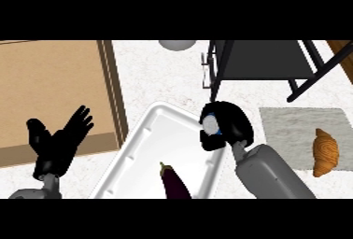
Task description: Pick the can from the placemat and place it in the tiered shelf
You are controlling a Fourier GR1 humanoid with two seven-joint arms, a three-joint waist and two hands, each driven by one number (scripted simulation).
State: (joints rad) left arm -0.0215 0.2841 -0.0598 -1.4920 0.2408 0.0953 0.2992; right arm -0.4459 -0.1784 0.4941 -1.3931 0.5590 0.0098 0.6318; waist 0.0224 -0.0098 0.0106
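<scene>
Over the tray's far right rim: the right robot hand [231, 126] hangs with its fingers curled round the can [209, 123] and hides most of it.
Can: off the placemat [289, 131] and in the air. It is left of the mat and just near of the tiered shelf's [262, 58] left leg.
Can's axis: only a pale round end and a strip of blue show. The end faces up, so the long axis seems to run up and down, upright and not lying over. The fingers cover too much to be sure.
Why held so: a wrap round the body looks meant to carry the can clear of the worktop [158, 79] and up to a shelf tier. It would likely need no turning before it is set down.
Tiered shelf: dark frame at the far right. Its flat tier faces up and lies far of the right robot hand.
Placemat: grey, at the right, with a croissant [325, 151] on its right side.
Tray [162, 140]: white, at centre, placed at a slant. An aubergine [176, 182] lies at its near end.
Left robot hand [59, 140]: at the left by the wooden board [48, 88], resting open with its fingers up and holding nothing.
Step in hand: the carry. Placing is not yet done.
</scene>
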